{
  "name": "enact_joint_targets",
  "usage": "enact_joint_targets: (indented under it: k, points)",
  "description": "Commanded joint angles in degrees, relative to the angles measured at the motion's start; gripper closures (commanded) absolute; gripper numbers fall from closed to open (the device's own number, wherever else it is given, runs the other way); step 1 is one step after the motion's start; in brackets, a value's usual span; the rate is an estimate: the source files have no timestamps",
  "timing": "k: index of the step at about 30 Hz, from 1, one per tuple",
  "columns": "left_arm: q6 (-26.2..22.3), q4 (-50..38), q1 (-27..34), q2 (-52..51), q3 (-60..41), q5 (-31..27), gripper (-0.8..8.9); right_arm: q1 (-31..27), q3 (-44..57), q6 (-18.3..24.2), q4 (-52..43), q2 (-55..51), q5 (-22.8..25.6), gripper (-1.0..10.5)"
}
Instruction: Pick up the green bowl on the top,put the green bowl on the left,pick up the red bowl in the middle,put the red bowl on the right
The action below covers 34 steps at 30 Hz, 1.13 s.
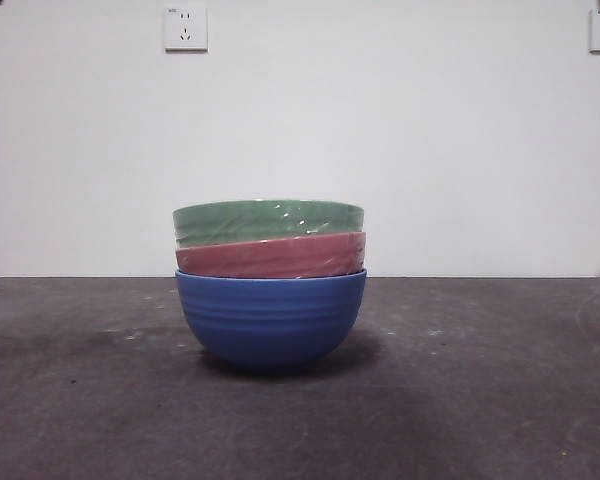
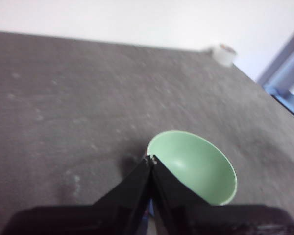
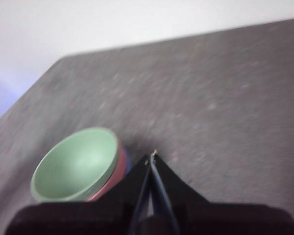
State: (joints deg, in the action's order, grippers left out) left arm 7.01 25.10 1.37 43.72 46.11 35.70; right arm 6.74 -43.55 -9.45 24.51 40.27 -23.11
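Sage-green and glossy, the green bowl (image 1: pixel 268 220) tops the stack mid-table, nested in the red bowl (image 1: pixel 271 257) and blue bowl (image 1: pixel 270 320). Your left gripper (image 2: pixel 151 158), jaws together, hovers well above and to the left of it; the right gripper (image 3: pixel 152 155), jaws together, sits slightly farther away.

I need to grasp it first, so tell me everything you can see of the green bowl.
The green bowl is round, glossy and sage green, with faint ridges on its outer wall and a smooth, empty inside. It looks ceramic or plastic. It sits upright, slightly tilted, on top of the stack, nested in the red bowl, which touches it from below. Neither hand touches it: the left hand and right hand, both shut, hover well above it, on either side.
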Motion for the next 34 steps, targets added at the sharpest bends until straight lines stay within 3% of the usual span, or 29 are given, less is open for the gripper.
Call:
enact_joint_targets:
  k: [1, 4, 5, 7, 9, 12, 17, 26, 34]
  points:
    - [-4.92, 2.93, -1.16, 2.58, 2.91, 0.98, 8.17, 0.02, -1.25, 4.46, 1.2, 2.86, -3.72, 9.4]
    - [-6.6, 4.11, -2.75, 4.72, 4.52, 2.21, 7.95, 0.04, -1.66, 4.81, 1.4, 4.76, -4.13, 8.6]
    - [-6.69, 4.17, -3.39, 5.27, 4.87, 2.19, 7.46, 0.04, -1.66, 4.81, 1.33, 5.09, -3.87, 8.1]
    - [-6.69, 4.15, -4.98, 6.43, 5.38, 2.1, 5.55, 0.04, -1.66, 4.79, 1.36, 5.55, -3.85, 7.1]
    - [-6.97, 4.11, -6.75, 7.58, 5.79, 2.14, 4.55, 0.09, -1.66, 4.76, 1.42, 5.73, -3.89, 6.9]
    - [-9.01, 5.29, -10.29, 10.25, 6.97, 2.32, 4.59, 0.09, -1.66, 4.57, 1.4, 5.7, -3.96, 6.9]
    - [-17.2, 12.17, -17.59, 17.31, 12.57, 1.38, 4.59, 0.11, -1.66, 4.39, 1.44, 5.7, -3.98, 6.9]
    - [-30.34, 19.74, -31.98, 30.12, 21.86, -15.52, 4.69, 0.13, -1.66, 4.39, 1.57, 5.75, -3.96, 6.9]
    - [-34.14, 19.17, -37.97, 39.3, 22.73, -19.91, 4.69, 0.13, -1.66, 4.42, 1.62, 5.75, -3.93, 6.9]
